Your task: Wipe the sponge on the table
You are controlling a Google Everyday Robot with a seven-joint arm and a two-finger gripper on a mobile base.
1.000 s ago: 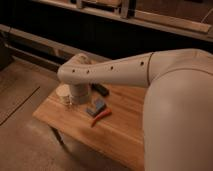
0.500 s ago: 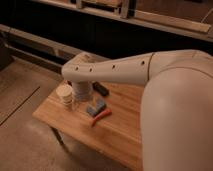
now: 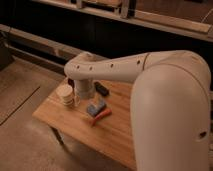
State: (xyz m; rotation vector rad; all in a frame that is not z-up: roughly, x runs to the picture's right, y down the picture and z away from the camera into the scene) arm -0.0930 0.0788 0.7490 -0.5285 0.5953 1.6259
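So, gripper (image 3: 80,98): at the arm's end, well above the tabletop's far left part, jaws spread, nothing between them.
sponge (image 3: 96,107): flat on the table (image 3: 120,135), mid-tabletop, just right of the gripper.
red tool (image 3: 101,116): just beside the sponge's near side.
black block (image 3: 101,90): by the far edge.
cream container (image 3: 65,95): near the left corner, contents hidden.

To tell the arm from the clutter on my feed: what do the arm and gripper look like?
The arm is a smooth, rounded cream-white shell with a row of small dark dots; no cables show. The gripper, over the table, is a grey cylindrical stub.
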